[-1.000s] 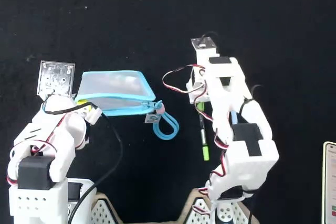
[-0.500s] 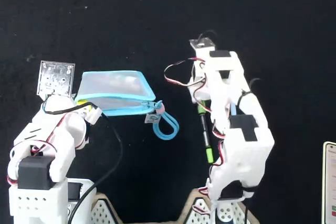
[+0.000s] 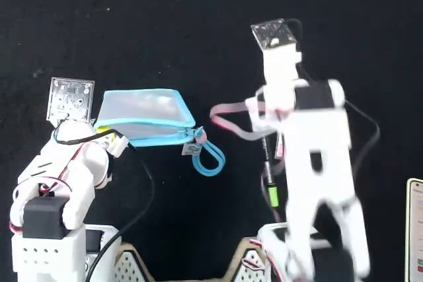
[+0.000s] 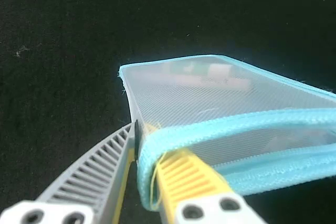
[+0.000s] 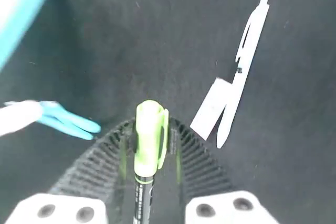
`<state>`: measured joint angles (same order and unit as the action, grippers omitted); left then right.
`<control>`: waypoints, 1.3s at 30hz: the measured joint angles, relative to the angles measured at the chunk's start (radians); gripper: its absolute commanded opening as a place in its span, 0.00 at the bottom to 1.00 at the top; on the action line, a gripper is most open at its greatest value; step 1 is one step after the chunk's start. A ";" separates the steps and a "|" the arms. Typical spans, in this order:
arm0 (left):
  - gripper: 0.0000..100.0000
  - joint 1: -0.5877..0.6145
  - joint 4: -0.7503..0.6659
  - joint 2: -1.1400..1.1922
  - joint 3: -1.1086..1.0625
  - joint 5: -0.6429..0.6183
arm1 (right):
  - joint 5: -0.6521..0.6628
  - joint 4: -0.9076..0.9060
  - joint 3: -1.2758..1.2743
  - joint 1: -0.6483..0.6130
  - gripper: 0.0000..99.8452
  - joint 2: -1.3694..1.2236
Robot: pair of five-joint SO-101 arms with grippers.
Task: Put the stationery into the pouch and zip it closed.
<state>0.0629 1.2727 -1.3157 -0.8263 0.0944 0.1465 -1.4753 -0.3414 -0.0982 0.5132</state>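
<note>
High view, left gripper [image 3: 116,143]: clamped on one corner of the pouch [image 3: 142,115].
High view, pouch: blue-edged mesh, held up over the black counter [image 3: 132,37], stretching away from the left gripper; its blue loop [image 3: 211,161] lay at the end far from that gripper.
High view, right arm [image 3: 317,163]: blurred, raised over the counter, carrying the green-capped marker [image 3: 270,186], well apart from the pouch.
Left wrist view, left gripper [image 4: 143,142]: grey and yellow sides pinched the pouch [image 4: 210,98] corner; white items showed through the mesh just beyond.
Right wrist view, right gripper [image 5: 151,127]: narrow, holding the marker [image 5: 150,135].
Right wrist view, white pen [image 5: 245,56]: on the counter beyond the right gripper, apart from it; blue loop [image 5: 71,123] lay off to one side.
</note>
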 measured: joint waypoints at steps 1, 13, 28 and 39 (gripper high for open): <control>0.03 0.000 0.000 0.000 0.000 0.000 | 0.000 0.000 -0.021 -0.023 0.01 0.072; 0.03 0.000 0.000 0.000 0.000 0.000 | -0.086 0.307 -0.296 -0.333 0.01 0.884; 0.03 0.000 0.000 0.000 0.000 0.000 | -0.037 0.721 -0.617 -0.569 0.01 1.258; 0.03 0.000 0.000 0.000 0.000 0.000 | -0.037 1.063 -0.724 -0.704 0.01 1.258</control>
<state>0.0629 1.2727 -1.3157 -0.8263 0.0944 0.1097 -0.4120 -1.0656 -0.8025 1.7714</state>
